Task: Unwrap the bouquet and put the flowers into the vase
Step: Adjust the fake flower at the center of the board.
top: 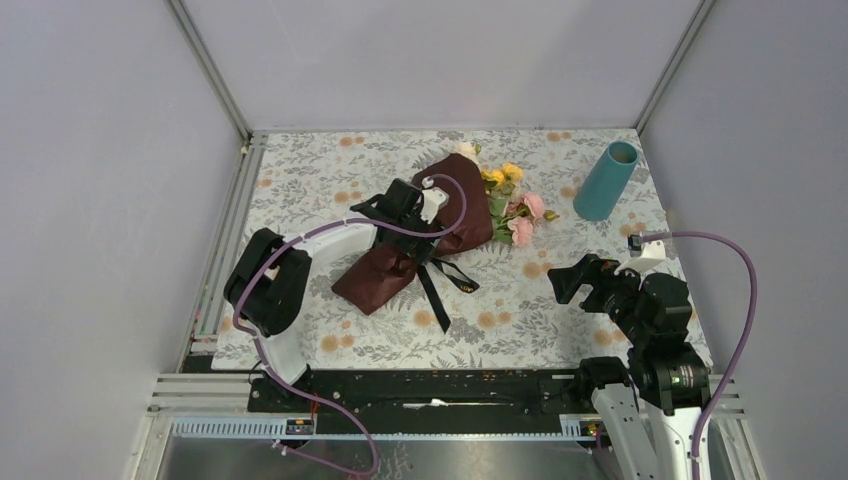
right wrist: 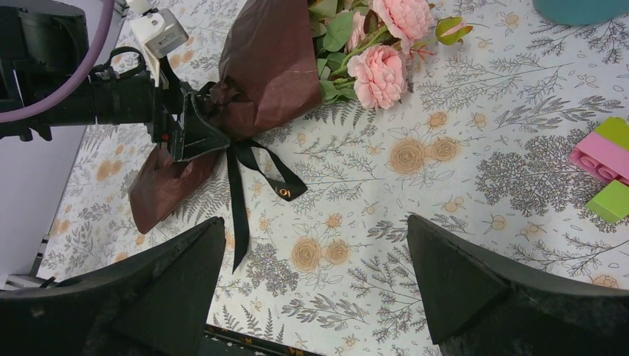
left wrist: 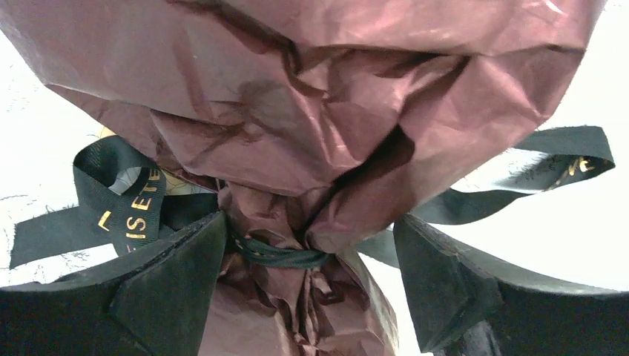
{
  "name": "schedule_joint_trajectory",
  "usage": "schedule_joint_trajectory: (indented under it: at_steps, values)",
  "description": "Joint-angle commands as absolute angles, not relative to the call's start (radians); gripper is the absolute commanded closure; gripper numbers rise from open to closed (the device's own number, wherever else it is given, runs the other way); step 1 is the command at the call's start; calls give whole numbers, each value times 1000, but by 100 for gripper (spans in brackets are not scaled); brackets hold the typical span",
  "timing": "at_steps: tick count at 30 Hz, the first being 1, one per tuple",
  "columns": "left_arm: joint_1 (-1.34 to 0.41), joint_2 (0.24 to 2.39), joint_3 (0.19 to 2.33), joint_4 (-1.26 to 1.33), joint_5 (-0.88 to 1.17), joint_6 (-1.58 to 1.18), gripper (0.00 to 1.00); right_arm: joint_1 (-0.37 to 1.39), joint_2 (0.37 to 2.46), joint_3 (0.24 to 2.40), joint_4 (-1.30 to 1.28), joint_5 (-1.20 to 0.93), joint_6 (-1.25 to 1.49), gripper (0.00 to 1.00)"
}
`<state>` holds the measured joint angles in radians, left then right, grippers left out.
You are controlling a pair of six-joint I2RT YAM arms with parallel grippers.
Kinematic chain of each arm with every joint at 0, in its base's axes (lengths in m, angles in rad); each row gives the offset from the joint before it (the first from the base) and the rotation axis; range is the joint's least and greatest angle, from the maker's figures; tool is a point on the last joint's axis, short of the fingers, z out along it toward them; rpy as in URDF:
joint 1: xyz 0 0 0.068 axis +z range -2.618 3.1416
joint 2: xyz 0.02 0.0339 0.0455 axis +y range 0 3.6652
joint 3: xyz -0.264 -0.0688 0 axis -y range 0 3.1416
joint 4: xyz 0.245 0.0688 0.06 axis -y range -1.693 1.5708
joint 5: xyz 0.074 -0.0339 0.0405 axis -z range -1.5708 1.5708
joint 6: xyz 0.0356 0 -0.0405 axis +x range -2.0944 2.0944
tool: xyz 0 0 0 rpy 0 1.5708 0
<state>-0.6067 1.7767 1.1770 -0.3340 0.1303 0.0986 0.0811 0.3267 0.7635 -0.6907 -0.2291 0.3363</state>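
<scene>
Lying slantwise on the flower-printed bench point(top: 310, 185), the bouquet point(top: 465, 205) is wrapped in crinkled maroon paper. The flowers point(right wrist: 378, 74), pink, cream and yellow with green leaves, spill out of the bouquet's far right end. The paper tail points to the near left. A black ribbon point(right wrist: 237, 196) with gold lettering is knotted round the bouquet's pinched neck, and its loose ends trail onto the cloth on the near side.

The left claw point(left wrist: 310, 233) stands wide across that neck, one finger on each side of the knot. Its left finger sits right against the paper, its right finger just beside it, and it is not clamped on anything.

The right claw point(right wrist: 315, 222) hovers above the cloth, well apart from the bouquet on its near right. It is spread wide with nothing between the fingers.

The vase point(top: 606, 182), a teal cylinder, stands upright to the right of the bouquet's flower end, apart from the blooms. A small block toy point(right wrist: 604, 159) in pink and green lies on the bouquet's right, well apart from it.
</scene>
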Motion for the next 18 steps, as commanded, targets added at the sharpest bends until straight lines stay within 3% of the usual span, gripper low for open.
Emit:
schedule_joint_trajectory:
  at_steps: [1,8,18]
  values:
    - [-606,1793,1162,-264,75,81,13,80,319,765,-662,-238,323,2]
    - [-606,1827,1165,-247,27,82,14,80,324,767,-663,-247,324,2]
    - [-616,1849,1189,-299,3,55,33,81,327,766,-663,-241,324,2]
